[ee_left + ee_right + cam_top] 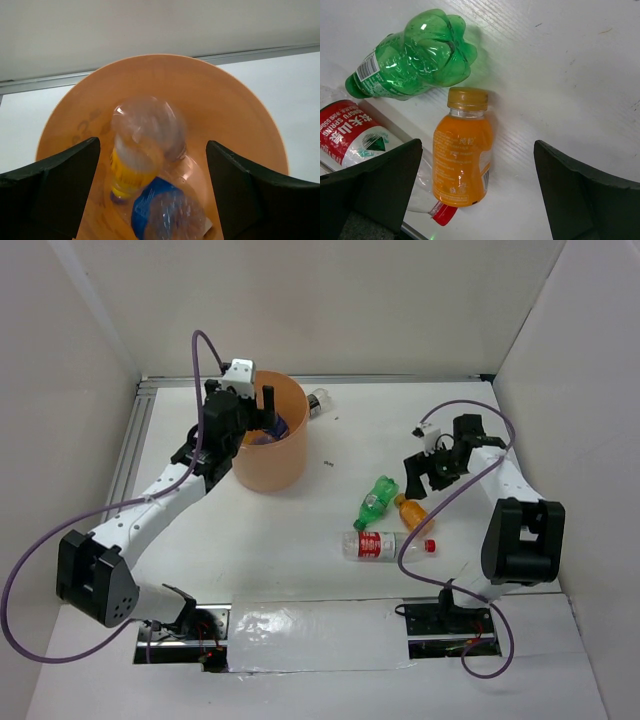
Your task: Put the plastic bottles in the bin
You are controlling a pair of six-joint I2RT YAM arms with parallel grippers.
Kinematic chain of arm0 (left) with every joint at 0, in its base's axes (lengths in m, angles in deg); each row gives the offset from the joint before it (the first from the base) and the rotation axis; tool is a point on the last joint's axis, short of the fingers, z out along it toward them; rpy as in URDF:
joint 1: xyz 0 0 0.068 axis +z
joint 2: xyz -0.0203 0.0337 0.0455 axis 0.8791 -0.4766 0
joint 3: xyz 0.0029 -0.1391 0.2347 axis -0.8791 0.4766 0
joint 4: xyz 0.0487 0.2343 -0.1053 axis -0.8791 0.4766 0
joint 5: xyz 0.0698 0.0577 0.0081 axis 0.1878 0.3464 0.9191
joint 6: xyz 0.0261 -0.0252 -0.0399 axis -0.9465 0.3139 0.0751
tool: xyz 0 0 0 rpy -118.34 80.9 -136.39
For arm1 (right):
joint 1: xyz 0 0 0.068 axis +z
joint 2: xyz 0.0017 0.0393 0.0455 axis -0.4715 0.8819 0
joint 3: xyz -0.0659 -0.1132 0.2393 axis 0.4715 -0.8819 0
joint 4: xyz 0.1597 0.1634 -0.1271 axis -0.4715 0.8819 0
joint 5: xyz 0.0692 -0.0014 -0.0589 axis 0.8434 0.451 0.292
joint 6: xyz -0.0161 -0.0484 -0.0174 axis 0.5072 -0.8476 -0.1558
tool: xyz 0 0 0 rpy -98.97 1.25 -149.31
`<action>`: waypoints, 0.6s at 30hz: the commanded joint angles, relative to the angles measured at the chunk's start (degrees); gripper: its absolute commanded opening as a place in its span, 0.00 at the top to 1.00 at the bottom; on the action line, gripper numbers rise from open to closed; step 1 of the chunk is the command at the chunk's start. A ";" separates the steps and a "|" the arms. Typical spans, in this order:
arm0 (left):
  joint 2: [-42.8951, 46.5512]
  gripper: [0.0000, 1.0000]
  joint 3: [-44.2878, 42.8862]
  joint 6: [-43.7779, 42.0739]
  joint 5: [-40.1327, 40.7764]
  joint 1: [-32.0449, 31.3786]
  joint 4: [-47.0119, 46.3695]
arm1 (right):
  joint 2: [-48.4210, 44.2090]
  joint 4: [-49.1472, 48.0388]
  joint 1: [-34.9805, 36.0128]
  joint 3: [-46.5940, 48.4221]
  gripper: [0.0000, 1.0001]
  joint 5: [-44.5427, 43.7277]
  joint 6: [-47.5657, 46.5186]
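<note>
left gripper [264,416], seen from the top camera, hangs over the mouth of the orange bin [272,468], which stands upright on the left half of the white table [330,640]. how far its fingers are spread cannot be told from this height. something bluish shows inside the bin. a clear bottle [318,403] lies on the table just behind the bin, near its far right rim. the right gripper [424,474] hovers on the right side, near three bottles lying close together: a green bottle [378,497], an orange bottle [412,512] just beside it, and a clear bottle with a red label [380,546] nearer the arm bases.

from the left wrist, the two dark fingers [60,190] stand wide apart with nothing gripped between them, looking nearly sideways into the bin. two bottles lie inside on its floor: a clear one with a yellow label [135,160] and a clear one with a blue label [162,212], touching each other.

from the right wrist, the fingers [590,197] are spread wide and hold nothing. the orange bottle lies on the table below, in the gap between them, cap pointing toward the base of the green bottle. the red-labelled bottle lies to the left, its red cap poking out beside the orange bottle's base.
</note>
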 commanded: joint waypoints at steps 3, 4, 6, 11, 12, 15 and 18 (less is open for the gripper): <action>5.23 0.00 -4.04 -2.66 -0.32 -1.14 -0.74 | 1.07 0.50 2.81 -1.13 0.01 -3.54 -0.60; 5.94 0.00 -4.84 -3.80 -0.32 -2.11 0.40 | 2.20 -0.02 2.82 -1.14 0.01 -4.25 -0.60; 8.40 0.00 -5.55 -8.98 -0.32 -7.97 1.72 | 3.52 -0.02 4.66 -1.66 0.01 -6.00 -0.60; 12.88 0.00 -1.08 -13.83 -7.67 -22.84 6.47 | 7.83 1.38 5.98 -3.50 0.01 -9.61 -0.60; 13.50 0.00 0.76 -13.31 -9.44 -25.13 6.48 | 7.83 1.38 5.98 -3.51 0.05 -9.62 -0.60; 14.21 0.00 9.81 -10.25 -10.52 -34.01 2.98 | 10.11 1.90 6.51 -4.13 0.17 -10.93 -0.60; 14.21 0.00 16.85 -6.73 -9.03 -40.43 -0.54 | 10.91 3.83 6.51 -2.99 0.49 -10.93 -1.12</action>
